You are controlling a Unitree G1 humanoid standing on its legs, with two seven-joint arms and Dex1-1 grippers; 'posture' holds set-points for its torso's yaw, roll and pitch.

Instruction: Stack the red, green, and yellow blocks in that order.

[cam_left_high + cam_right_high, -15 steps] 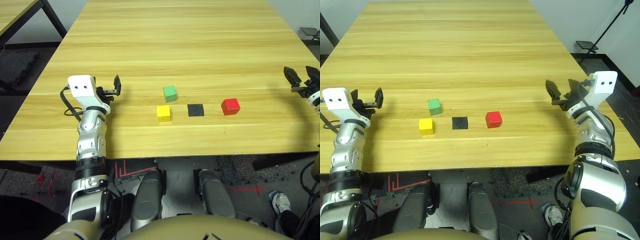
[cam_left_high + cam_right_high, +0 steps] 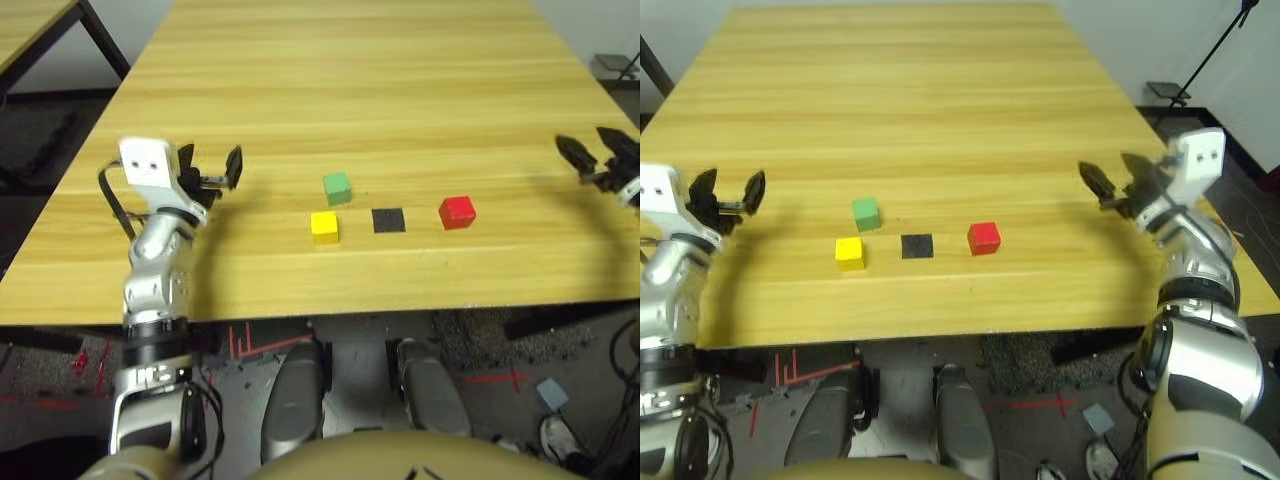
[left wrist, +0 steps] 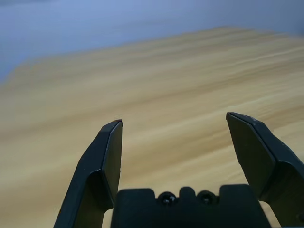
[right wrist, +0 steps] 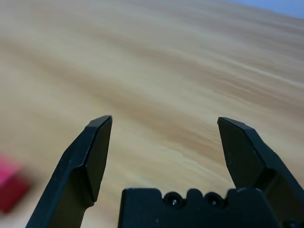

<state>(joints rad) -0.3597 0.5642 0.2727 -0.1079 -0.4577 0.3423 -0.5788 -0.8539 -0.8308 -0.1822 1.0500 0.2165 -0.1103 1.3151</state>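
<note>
Showing both arms raised over the table (image 2: 400,90) w/ nothing held. Left gripper (image 2: 728,190) hovered near the left edge, fingers spread wide and empty; its wrist view showed bare wood between the two fingers (image 3: 107,156). Right gripper (image 2: 1110,185) hung over the right side of the table, fingers likewise wide apart and empty; the red block appeared at the edge of its wrist view, off to one side of the fingers, not between them.

Blocks lay in a loose row near the front edge, each resting on the table by itself, none touching another. Red block (image 2: 457,212) sat furthest to the robot's right, well apart from the right gripper. Flat black square patch (image 2: 388,220) lay just beside it, between red and yellow. Yellow block (image 2: 324,226) sat on the patch's other side; green block (image 2: 338,187) stood just behind yellow, slightly toward the patch. Left gripper was well apart from both.

Progress, as judged: none of the stack was built. No block had been lifted or placed on another. All steps remained, approx.: grasp green, set it on red, then yellow on green. Red was presumably the base, nearest the right arm; green and yellow were closer to the left arm.
</note>
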